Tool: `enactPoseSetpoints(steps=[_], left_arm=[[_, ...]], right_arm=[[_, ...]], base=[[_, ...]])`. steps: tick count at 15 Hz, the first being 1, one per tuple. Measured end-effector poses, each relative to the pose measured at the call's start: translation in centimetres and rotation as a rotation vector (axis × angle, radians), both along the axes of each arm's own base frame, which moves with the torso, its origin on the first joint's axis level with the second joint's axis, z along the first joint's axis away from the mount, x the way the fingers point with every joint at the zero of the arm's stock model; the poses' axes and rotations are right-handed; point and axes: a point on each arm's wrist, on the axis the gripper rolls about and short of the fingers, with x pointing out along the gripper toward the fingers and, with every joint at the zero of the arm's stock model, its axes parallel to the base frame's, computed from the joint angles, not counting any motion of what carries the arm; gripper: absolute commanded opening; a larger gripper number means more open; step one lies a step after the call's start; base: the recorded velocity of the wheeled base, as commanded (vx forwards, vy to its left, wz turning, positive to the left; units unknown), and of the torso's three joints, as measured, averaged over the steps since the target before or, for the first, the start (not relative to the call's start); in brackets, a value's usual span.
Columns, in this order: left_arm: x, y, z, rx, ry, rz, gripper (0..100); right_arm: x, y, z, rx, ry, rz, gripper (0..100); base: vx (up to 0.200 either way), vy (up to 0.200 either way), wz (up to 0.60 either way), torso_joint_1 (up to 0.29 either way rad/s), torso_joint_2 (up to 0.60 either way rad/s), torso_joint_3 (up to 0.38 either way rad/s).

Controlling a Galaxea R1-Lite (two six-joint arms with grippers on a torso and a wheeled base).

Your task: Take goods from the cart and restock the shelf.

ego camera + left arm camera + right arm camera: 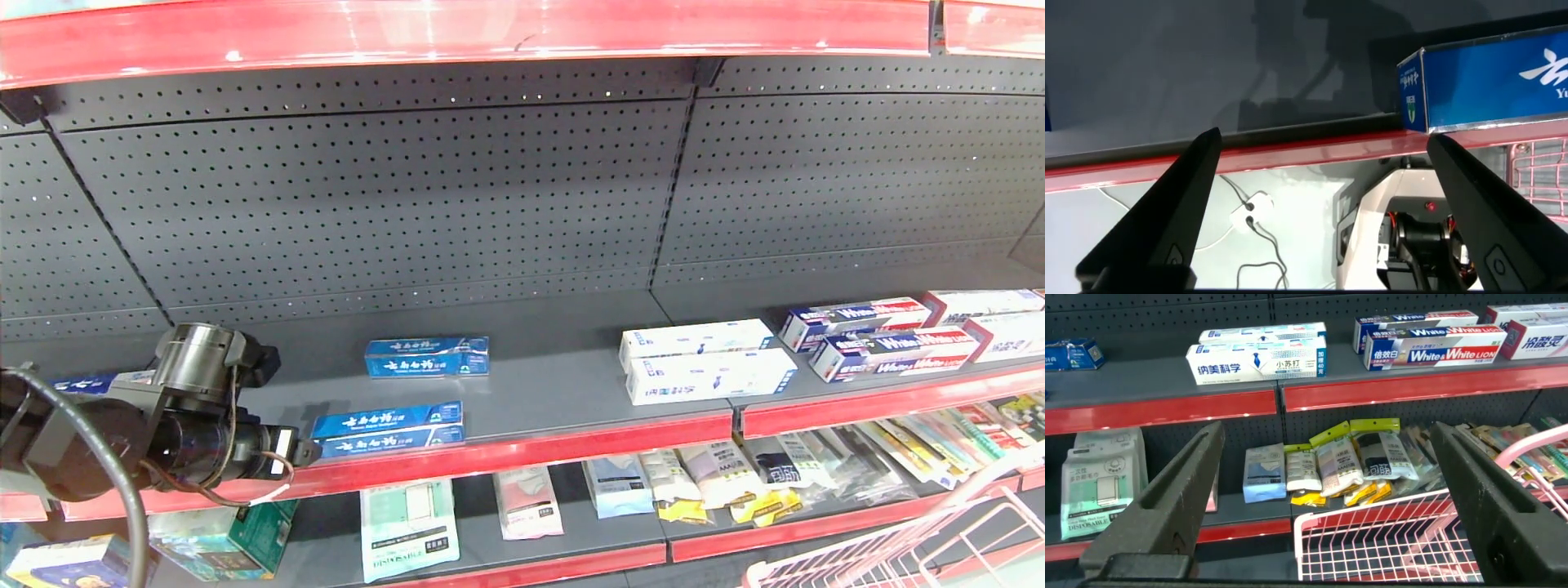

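Shelf (555, 384) | centre-left blue boxes (426, 357): 2 | centre white boxes (710, 376): 2

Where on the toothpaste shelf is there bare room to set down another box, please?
The widest bare patch of shelf lies between the front blue box and the white boxes. More room sits just left of the rear blue box. From the white boxes rightward it is crowded.
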Motion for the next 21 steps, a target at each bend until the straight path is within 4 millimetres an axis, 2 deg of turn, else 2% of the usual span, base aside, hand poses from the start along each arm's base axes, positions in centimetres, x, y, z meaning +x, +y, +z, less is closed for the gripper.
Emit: enactPoseSetpoints(steps=[13, 21], left_arm=[[0.7, 0.0, -0.1, 0.0, 0.001, 0.0, 100], [-0.2, 2.4, 2.3, 0.026, -0.005, 0.02, 100]], right_arm=[[0.0, 0.0, 0.0, 0.0, 0.0, 0.0, 100], [0.0, 0.0, 0.0, 0.0, 0.0, 0.0, 100]], base=[[0.0, 0.0, 0.0, 0.0, 0.0, 0.0], [0.0, 0.0, 0.0, 0.0, 0.0, 0.0]])
